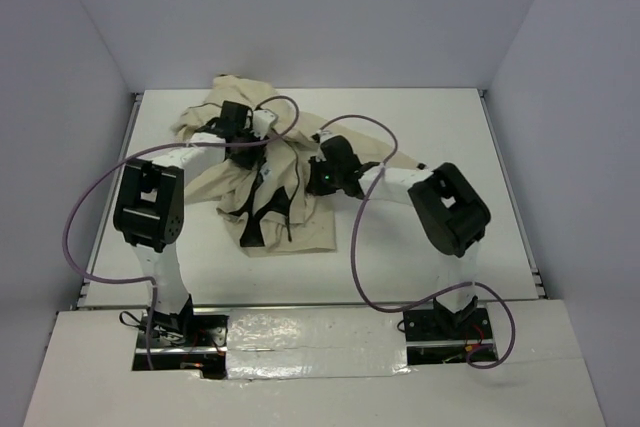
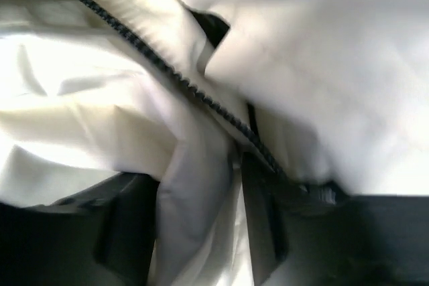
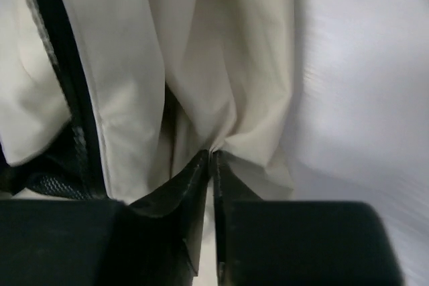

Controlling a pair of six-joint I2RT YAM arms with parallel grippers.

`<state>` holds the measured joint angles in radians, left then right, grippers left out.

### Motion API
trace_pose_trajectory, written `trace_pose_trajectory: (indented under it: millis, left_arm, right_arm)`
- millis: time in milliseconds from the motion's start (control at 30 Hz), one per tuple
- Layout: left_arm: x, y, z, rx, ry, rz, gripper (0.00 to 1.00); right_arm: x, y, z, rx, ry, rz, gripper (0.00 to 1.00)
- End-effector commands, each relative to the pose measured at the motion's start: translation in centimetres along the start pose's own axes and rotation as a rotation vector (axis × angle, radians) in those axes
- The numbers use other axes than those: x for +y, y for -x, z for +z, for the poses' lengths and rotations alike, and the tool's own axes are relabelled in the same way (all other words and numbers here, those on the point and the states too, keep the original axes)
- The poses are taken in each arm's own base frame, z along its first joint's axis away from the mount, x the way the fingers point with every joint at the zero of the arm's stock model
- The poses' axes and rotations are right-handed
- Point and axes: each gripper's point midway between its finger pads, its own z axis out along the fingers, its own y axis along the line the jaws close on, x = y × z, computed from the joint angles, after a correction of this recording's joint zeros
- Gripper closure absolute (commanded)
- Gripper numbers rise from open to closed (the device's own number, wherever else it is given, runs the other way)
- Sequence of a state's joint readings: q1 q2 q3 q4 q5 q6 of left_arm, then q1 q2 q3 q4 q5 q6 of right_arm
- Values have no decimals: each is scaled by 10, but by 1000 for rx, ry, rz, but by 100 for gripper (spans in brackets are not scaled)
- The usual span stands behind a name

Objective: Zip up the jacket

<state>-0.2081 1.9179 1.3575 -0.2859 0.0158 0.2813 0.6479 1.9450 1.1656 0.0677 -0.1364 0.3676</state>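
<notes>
Jacket (image 1: 310, 227) lies crumpled at mid-table (image 1: 450, 127), left of centre, front unfastened. The right gripper (image 3: 213, 165) has its fingers pressed together on a pinch of hem cloth, apparently to anchor the garment. The left gripper (image 2: 194, 226) is open over a thick fold beside the zipper teeth (image 2: 164, 65), likely to pull that edge taut for closing.

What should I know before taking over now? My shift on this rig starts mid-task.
Left gripper: open over a fold of the jacket beside its zipper teeth.
Right gripper: pinching another fold.
Jacket lies bunched on the table, not zipped, dark lining showing.
Done: right grip.
Left: line up the zipper halves, zip up.
</notes>
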Motion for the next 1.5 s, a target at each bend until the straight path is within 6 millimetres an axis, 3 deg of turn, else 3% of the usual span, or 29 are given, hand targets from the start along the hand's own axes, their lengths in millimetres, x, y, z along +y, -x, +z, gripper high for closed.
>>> trace_pose_trajectory:
  millis: [0,67,167,200,267,333,367,400,433,467,500,533,567,600,633,667,700,733,800,867,1033,1067,1267,1333,1467]
  left_arm:
    - [-29,38,-9,-93,-123,-9,37]
    - [-27,47,-19,-99,-125,-48,27]
    - [-9,69,-57,-119,-68,-108,6]
    - [-5,77,-61,-138,-59,-119,4]
    - [6,84,-90,-131,-36,-142,1]
    - [4,76,-117,-106,-66,-162,1]
    - [0,65,-121,-80,-77,-169,1]
    - [-4,56,-126,-62,-86,-177,3]
    - [-9,51,-140,-66,-99,-183,4]
    - [-20,30,-135,-19,-123,-210,5]
    - [-22,26,-147,-40,-127,-228,6]
    - [-26,20,-149,-48,-139,-239,7]
    - [-34,7,-144,-44,-171,-255,9]
    - [-31,0,-145,-44,-163,-278,11]
    - [-29,-5,-147,-43,-157,-297,13]
    - [-33,-15,-143,-22,-173,-334,18]
    - [-31,-19,-143,-24,-173,-357,21]
    - [-34,-21,-143,-26,-184,-357,23]
    - [-42,-31,-138,-20,-200,-414,28]
    - [-46,-41,-132,-2,-194,-452,29]
    - [-43,-45,-126,-8,-164,-477,30]
    - [-45,-46,-126,-6,-169,-477,30]
    - [-46,-50,-124,3,-164,-480,31]
    - [-47,-51,-124,6,-173,-483,31]
    - [-47,-49,-124,4,-172,-480,31]
  right_arm:
    - [-17,40,-37,-134,-14,56,82]
    - [-32,54,-58,-149,-35,44,69]
    - [-31,92,-96,-235,-56,-35,50]
    - [-31,91,-97,-223,-62,-48,46]
    - [-18,110,-118,-266,-43,-55,38]
    - [-4,122,-136,-299,-25,-22,36]
    - [3,125,-141,-310,-20,-8,35]
    - [23,127,-148,-329,7,0,35]
    - [34,133,-152,-365,9,-5,35]
    - [51,135,-154,-389,37,-24,36]
    - [86,137,-155,-416,110,-53,37]
    - [101,135,-151,-412,154,-58,39]
    - [129,131,-151,-387,288,-69,45]
    - [143,120,-131,-322,371,-4,52]
    - [161,128,-129,-316,448,15,60]
    - [168,126,-121,-268,481,40,79]
    - [161,113,-91,-196,442,79,85]
    - [165,119,-86,-169,417,104,88]
    - [152,113,-59,-136,329,134,87]
    - [150,117,-52,-127,290,152,80]
    - [122,107,-20,-64,124,187,67]
    - [120,104,-17,-57,105,196,62]
    - [100,77,3,13,25,233,60]
    - [94,73,6,11,2,238,49]
    - [90,74,20,13,-6,234,47]
